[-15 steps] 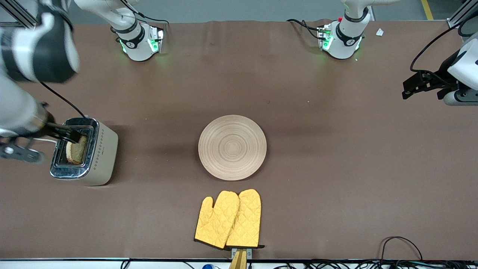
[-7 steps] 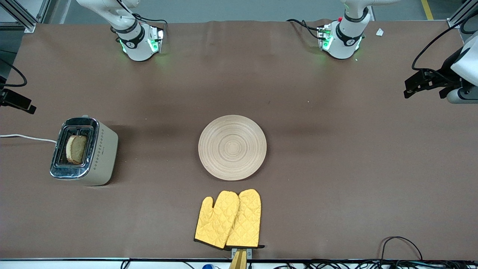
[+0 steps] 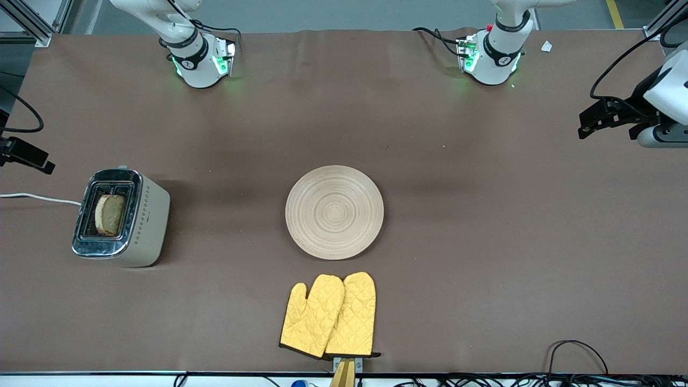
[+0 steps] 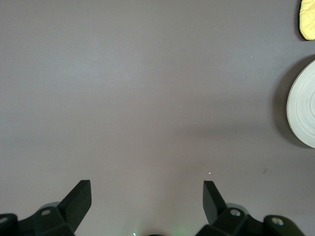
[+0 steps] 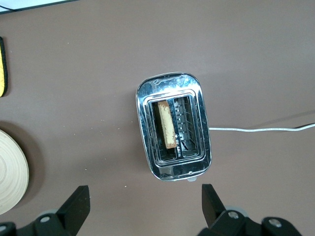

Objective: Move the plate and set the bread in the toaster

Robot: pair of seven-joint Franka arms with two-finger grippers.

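Front view, worktop [image 3: 484, 242]: a brown surface fills the view; both arm bases stand along its upper edge, and each arm's hand end shows only at one end of the worktop.
Plate [image 3: 334, 212]: round, pale and ringed, lying flat at the middle of the worktop with nothing on it; its edge also shows in the left wrist view [image 4: 302, 110] and the right wrist view [image 5: 11, 169].
Toaster [image 3: 121, 217]: cream body with a shiny top, standing upright toward the right arm's end of the worktop, well apart from the plate; its white cord [image 3: 37, 198] runs off toward that end.
Oven mitts [image 3: 329, 315]: a yellow quilted pair lying flat, nearer to the front camera than the plate and just beside its rim.
Bread [image 3: 109, 214]: one brown slice standing on edge in the toaster slot nearer the plate, its top sticking up above the chrome; the right wrist view shows it [image 5: 167, 123] in one slot with the other slot empty.
Right pincer [image 5: 146, 206]: high above the toaster, fingers spread wide, holding nothing.
Left pincer [image 4: 147, 199]: over bare worktop at the left arm's end, fingers spread wide, holding nothing; this arm waits.
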